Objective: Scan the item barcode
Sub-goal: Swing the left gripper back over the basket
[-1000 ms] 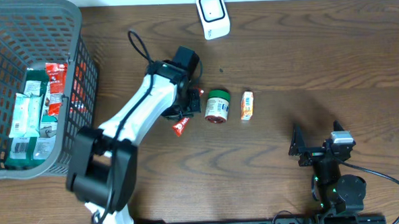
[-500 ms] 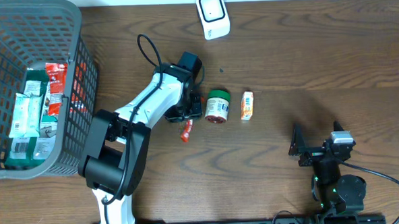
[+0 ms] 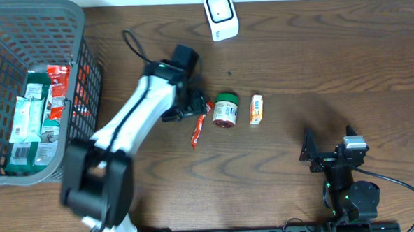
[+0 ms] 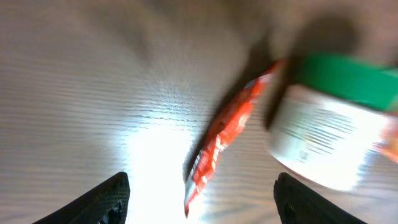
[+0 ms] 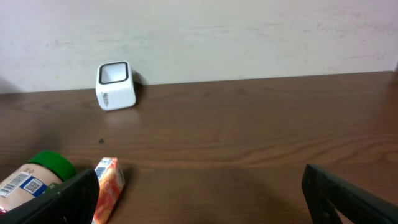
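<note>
At the far left of my overhead feed sits the grey basket, with green and red packets lying in it. The left arm reaches up toward the middle of the frame. On its wrist feed, which is blurred, the left gripper has its jaws set wide with nothing clamped. The red sachet lies flat on the table between them, angled, its upper end just beside the green-lidded jar. The white scanner stands well apart at top centre. Right of the jar is a small orange carton. At lower right, the right gripper is spread fully and holds nothing.
</note>
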You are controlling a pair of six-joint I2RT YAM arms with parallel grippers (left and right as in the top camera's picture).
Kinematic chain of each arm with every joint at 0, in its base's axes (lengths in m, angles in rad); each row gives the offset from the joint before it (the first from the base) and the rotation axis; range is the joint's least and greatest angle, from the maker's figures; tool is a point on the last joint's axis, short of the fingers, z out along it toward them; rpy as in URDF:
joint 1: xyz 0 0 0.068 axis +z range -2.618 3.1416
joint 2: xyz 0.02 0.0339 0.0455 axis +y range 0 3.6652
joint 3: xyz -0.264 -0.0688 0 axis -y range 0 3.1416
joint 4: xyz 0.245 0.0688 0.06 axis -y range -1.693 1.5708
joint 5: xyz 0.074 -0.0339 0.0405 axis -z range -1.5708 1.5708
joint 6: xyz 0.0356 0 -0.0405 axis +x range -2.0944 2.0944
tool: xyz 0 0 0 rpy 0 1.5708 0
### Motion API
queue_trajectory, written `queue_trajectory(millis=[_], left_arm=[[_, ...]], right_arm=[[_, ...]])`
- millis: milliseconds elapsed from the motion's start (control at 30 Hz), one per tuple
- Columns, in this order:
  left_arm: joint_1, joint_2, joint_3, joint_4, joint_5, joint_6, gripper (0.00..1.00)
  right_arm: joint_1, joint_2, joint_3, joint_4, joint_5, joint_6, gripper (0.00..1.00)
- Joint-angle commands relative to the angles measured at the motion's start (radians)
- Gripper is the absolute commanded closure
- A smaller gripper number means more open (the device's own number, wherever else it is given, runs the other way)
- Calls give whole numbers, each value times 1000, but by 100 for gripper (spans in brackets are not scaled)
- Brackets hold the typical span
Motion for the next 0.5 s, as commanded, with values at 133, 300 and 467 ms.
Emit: queue_trajectory(millis=[133,300,467], left_arm=[[89,-311,19,-6,-97,34,25],[164,-493,19,-9,-142,66,25],[244,-631,19,-28,-145,72,25]], right_arm=[[-12,-3,-2,-3,-1,9,1],[-12,-3,-2,-3,-1,9,1],[-12,-3,-2,-3,-2,9,1]])
